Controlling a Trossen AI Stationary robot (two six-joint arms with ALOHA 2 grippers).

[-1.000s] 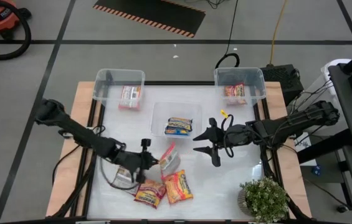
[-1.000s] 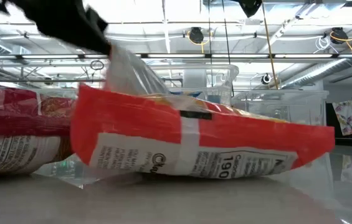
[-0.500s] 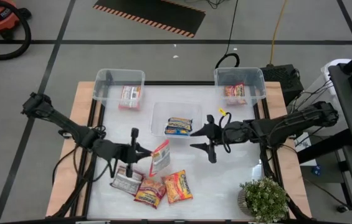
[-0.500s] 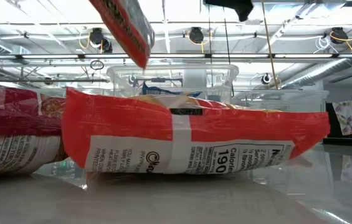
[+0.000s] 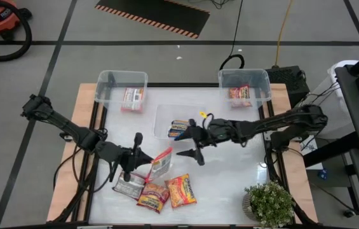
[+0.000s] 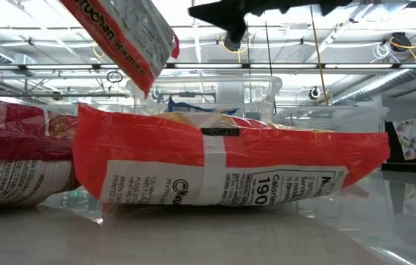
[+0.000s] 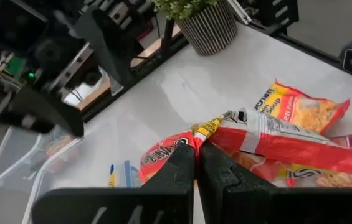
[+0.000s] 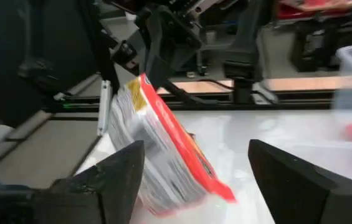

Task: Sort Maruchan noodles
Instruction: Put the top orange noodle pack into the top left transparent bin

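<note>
My left gripper point(image 5: 143, 156) is shut on a red Maruchan packet point(image 5: 160, 162) held above the table's middle; the packet also shows in the low view point(image 6: 123, 37) and the right wrist view point(image 8: 163, 149). My right gripper point(image 5: 189, 145) stands open just right of that packet, its fingers point(image 8: 110, 180) apart and not touching it. Three more packets lie flat near the front edge: silver point(image 5: 128, 186), red-yellow point(image 5: 153, 198) and orange point(image 5: 180, 191). My left gripper pinches the red packet's crimped end seam point(image 7: 208, 129) between its two shut fingers point(image 7: 188, 168). The fingers come from the table's left, slanting slightly down. The packet is lifted clear of the table and sticks out past the fingertips, tilted, toward my right gripper.
Three clear bins stand at the back: far left point(image 5: 106, 81) with a red packet point(image 5: 132, 99), far right point(image 5: 262, 79) with a red packet point(image 5: 239, 94), middle point(image 5: 161, 116) with a blue-yellow packet point(image 5: 179, 128). A potted plant point(image 5: 269, 203) sits at the front right corner.
My left gripper has risen and drawn back toward the table's left edge, rolling its wrist; the red packet has come up off the table and now tilts in the air. My right gripper has travelled toward the table's left, up to the raised packet.
</note>
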